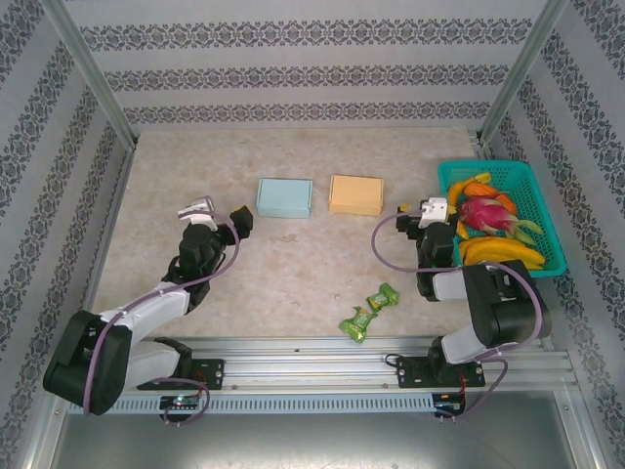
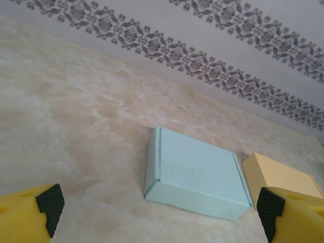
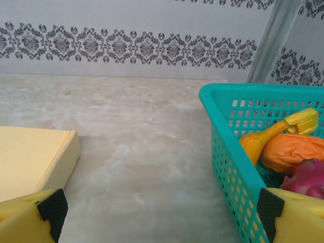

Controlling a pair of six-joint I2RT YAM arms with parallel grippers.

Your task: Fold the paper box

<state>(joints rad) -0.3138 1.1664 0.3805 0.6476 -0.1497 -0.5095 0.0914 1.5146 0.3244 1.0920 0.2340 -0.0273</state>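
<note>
Finding the left gripper (image 1: 220,217) spread wide and grasping nothing, near the pale blue paper box (image 1: 284,197), lying closed and flat at mid-table. Just beside it, resting the orange box (image 1: 355,194). Further right, hanging the right gripper (image 1: 420,214), also released, between that box and the teal basket (image 1: 493,164). Probably risking to push a light box away over the smooth table, or to catch the basket wall.

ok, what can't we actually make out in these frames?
Left wrist: orange box runs off the right edge.
Right wrist: basket wall hides part of the fruit; the right edge cuts the rest.
Top: green wrappers too small to identify; blue box flaps and seams too small to read.
</note>
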